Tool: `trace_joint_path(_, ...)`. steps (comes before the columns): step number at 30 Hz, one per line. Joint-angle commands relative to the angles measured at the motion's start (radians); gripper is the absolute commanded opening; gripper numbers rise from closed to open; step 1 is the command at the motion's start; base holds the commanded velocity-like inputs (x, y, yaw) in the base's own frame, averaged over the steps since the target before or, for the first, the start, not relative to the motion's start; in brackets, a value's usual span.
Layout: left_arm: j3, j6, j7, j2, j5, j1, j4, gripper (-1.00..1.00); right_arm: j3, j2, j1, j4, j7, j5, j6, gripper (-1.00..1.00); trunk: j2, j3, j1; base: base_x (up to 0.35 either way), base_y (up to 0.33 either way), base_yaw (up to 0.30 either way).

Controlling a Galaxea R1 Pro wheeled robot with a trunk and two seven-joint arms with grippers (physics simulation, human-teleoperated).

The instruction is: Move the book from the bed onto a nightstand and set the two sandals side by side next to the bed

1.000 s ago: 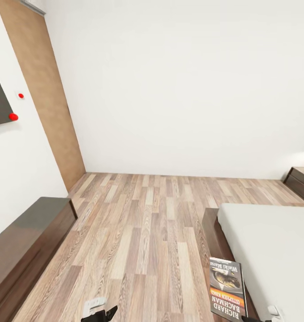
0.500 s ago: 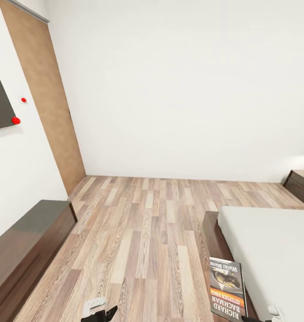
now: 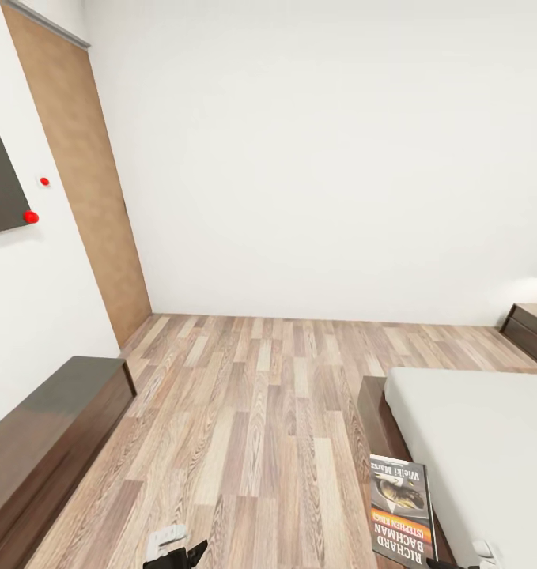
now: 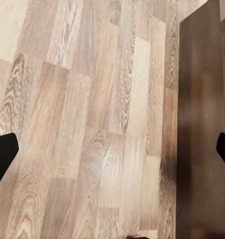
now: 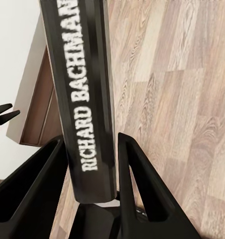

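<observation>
The book (image 5: pixel 87 94) is gripped between the two black fingers (image 5: pixel 33 194) of the right gripper (image 5: pixel 90 174), its spine reading "Richard Bachman". In the head view the book (image 3: pixel 402 510) is seen at the lower right of the frame, held above the bed's dark frame (image 3: pixel 376 419), beside the grey mattress (image 3: pixel 482 442). The left gripper (image 4: pixel 112 149) is spread wide over the wood-plank floor (image 4: pixel 82 124). A nightstand (image 3: pixel 531 328) is seen at the right edge, a long dark cabinet (image 3: pixel 47 435) at the lower left.

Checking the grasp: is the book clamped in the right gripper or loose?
Clamped: the book sits spine-out between the right gripper's closed jaws.
</observation>
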Motion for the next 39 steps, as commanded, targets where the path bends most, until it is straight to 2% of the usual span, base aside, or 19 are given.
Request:
trace_joint_path(1, -0.002, -0.002, -0.004, 0.000, 0.007, -0.001, 0.002, 1.00, 0.004, 0.000, -0.001, 0.001, 0.003, -0.009, 0.008, -1.00, -0.001, -0.001, 0.000, 0.000, 0.000, 0.000)
trace_joint_path(26, -0.002, -0.002, -0.004, 0.000, 0.007, 0.000, 0.002, 1.00, 0.004, -0.001, -0.001, 0.001, 0.003, -0.009, 0.008, -1.00, -0.001, 0.037, 0.000, 0.000, 0.000, 0.000)
trace_joint_path(39, -0.002, -0.002, -0.004, 0.000, 0.007, -0.001, 0.002, 1.00, 0.004, -0.001, -0.001, 0.001, 0.002, -0.009, 0.008, -1.00, -0.001, 0.041, 0.000, 0.000, 0.000, 0.000)
